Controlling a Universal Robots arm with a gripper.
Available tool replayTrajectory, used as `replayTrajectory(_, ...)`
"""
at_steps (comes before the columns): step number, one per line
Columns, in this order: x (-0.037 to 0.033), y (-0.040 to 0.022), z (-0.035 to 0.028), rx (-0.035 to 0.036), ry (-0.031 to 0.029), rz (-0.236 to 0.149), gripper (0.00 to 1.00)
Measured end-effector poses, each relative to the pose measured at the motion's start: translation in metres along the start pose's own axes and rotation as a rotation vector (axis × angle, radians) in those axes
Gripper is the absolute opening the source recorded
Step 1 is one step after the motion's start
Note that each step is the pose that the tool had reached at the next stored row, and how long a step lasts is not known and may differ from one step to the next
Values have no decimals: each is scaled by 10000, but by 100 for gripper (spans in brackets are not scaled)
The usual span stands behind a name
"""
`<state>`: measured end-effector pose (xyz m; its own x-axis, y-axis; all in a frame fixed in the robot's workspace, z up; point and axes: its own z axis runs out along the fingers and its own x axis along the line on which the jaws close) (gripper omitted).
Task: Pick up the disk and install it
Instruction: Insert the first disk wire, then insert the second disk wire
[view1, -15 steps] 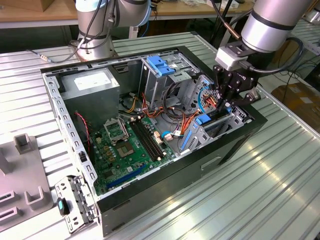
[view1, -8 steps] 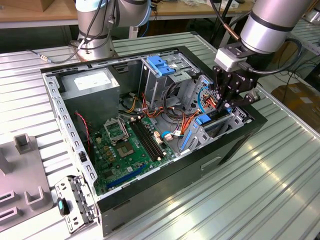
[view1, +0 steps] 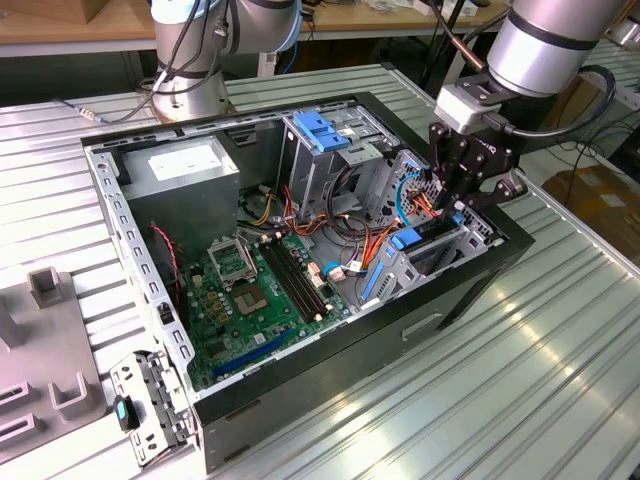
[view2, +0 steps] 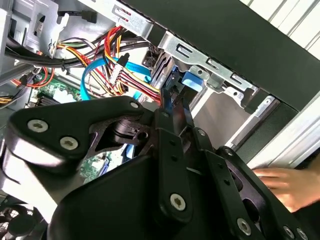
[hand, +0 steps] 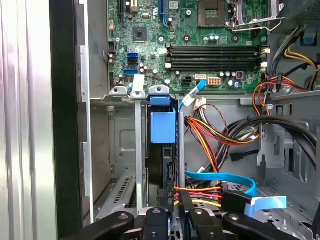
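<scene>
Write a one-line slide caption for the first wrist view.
Gripper lowered over the disk standing on edge in the drive bay, motherboard beyond.

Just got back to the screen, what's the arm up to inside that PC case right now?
The arm's gripper is down inside the open computer case, at the drive bay near the case's edge on the exterior view's right. The disk, standing on edge with its blue rail showing, sits in the bay's slot directly beneath the gripper, among red, yellow and blue cables. A person's hand rests on the table outside the case.
</scene>
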<state>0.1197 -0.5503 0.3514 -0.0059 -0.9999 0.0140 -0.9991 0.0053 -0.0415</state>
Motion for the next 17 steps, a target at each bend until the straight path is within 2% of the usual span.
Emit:
replayTrajectory(4, 0, 0, -8, 0, 1, 0, 11)
replayTrajectory(17, 0, -1, -31, 0, 1, 0, 11)
